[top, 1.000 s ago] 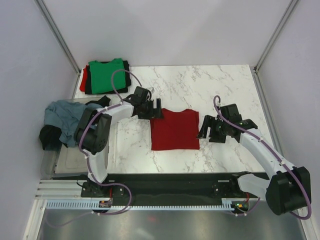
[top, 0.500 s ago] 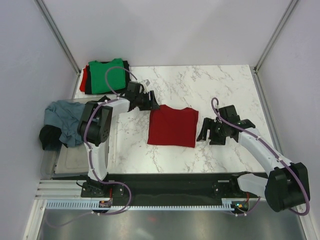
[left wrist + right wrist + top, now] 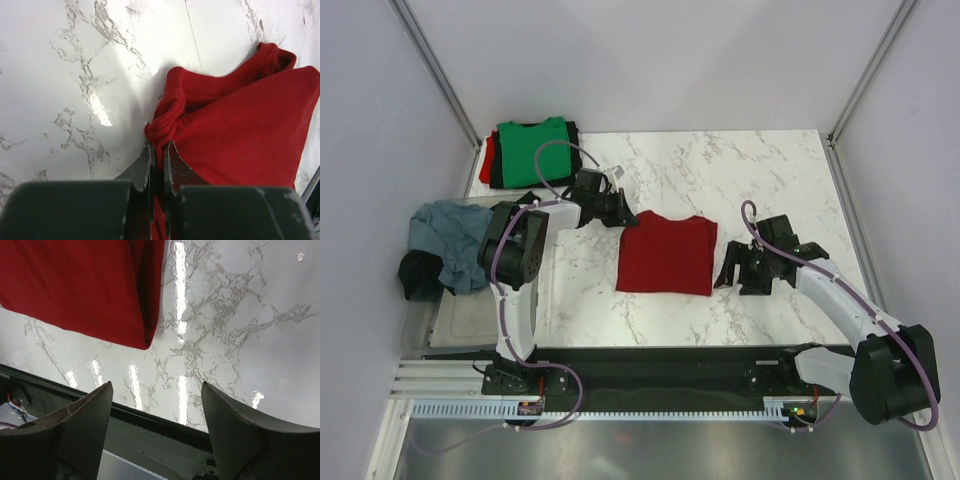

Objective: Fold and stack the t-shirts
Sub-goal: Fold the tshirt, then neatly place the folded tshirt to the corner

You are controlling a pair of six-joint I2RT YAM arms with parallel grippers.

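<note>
A folded dark red t-shirt (image 3: 665,255) lies flat on the marble table (image 3: 760,170), a little left of centre. My left gripper (image 3: 625,217) is at its far left corner, shut on a bunched fold of the red cloth (image 3: 165,107); the fingertips (image 3: 146,152) pinch it low over the table. My right gripper (image 3: 728,270) hangs open just off the shirt's right edge, holding nothing. In the right wrist view the shirt's near right corner (image 3: 145,340) lies ahead of the wide-apart jaws. A bright green t-shirt (image 3: 532,152) tops a stack at the back left.
Under the green shirt lie black and red folded cloth. A clear plastic tub (image 3: 460,320) at the left edge holds a grey-blue shirt (image 3: 445,240) and black cloth (image 3: 415,275). The black rail (image 3: 150,425) runs along the table's near edge.
My left gripper has gone from open to shut on the red shirt's far left corner. The shirt has shifted slightly left. The right arm has barely moved.
</note>
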